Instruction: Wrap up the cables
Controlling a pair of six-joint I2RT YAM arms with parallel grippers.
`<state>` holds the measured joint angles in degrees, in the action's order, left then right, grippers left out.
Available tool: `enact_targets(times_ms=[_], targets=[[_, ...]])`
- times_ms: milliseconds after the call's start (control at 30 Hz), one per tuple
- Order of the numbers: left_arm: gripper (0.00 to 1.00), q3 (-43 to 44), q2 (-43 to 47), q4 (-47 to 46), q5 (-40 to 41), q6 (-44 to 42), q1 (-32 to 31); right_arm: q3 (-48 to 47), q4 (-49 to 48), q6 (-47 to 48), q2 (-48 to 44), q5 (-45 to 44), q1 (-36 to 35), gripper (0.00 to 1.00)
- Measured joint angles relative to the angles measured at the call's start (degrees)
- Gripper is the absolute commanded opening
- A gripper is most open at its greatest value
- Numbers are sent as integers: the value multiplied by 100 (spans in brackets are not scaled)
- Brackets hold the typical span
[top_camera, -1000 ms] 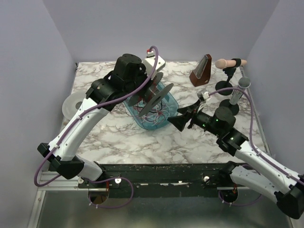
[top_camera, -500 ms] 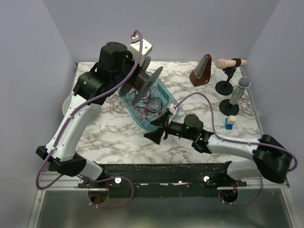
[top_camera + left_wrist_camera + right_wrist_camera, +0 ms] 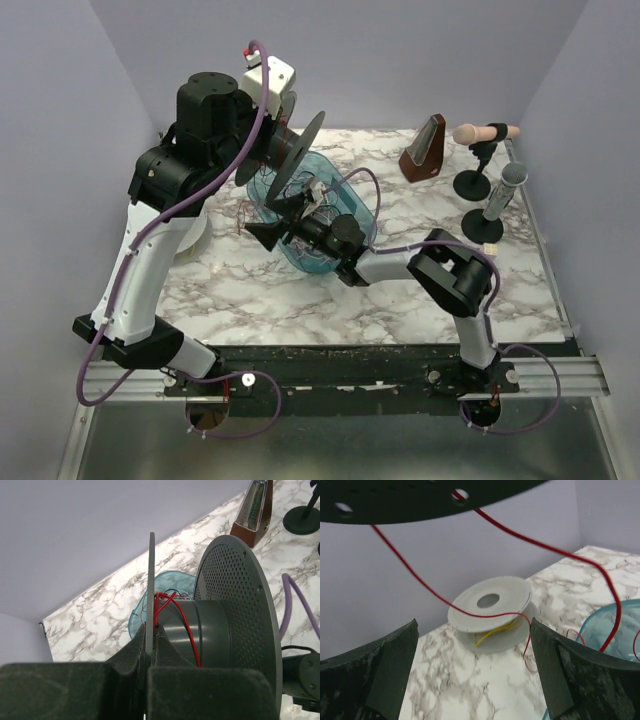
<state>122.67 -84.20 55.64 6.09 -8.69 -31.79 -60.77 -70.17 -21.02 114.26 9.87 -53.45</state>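
Note:
My left gripper (image 3: 275, 135) is shut on the thin flange of a dark grey spool (image 3: 303, 148) and holds it tilted above the teal container (image 3: 352, 215). In the left wrist view the fingers (image 3: 131, 652) clamp the flange edge, and red wire (image 3: 172, 612) crosses the spool's hub (image 3: 210, 630). The thin cables (image 3: 325, 228) lie looped in the container. My right gripper (image 3: 272, 220) reaches left across the container, open and empty. In the right wrist view a red wire (image 3: 555, 550) runs from the spool overhead down between its fingers (image 3: 580, 675).
A white spool (image 3: 490, 607) with yellow wire lies on the marble at the left, by the wall. A brown metronome (image 3: 425, 150) and two microphone stands (image 3: 480, 165) (image 3: 495, 205) stand at the back right.
My left arm has lifted the spool up and to the left. My right arm has swung far left, from right of the container across it, still open.

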Motion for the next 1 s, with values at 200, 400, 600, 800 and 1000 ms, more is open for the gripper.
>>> enact_targets(times_ms=[200, 400, 600, 800, 1000], targets=[[0, 385, -26, -2, -2, 17, 85, -1207, -203, -118, 776, -229, 0, 99], [0, 514, -61, 31, -37, 70, 188, -2044, -315, -415, 1309, -258, 0, 61], [0, 555, -98, 70, -302, 205, 428, -2249, -328, -791, 1556, -258, 37, 26], [0, 813, -59, 269, -778, 214, 807, -1510, -431, -1027, 1325, -284, 227, 3], [0, 308, 577, 654, -1604, -107, 848, -533, -503, -1154, 476, -186, 800, 1]])
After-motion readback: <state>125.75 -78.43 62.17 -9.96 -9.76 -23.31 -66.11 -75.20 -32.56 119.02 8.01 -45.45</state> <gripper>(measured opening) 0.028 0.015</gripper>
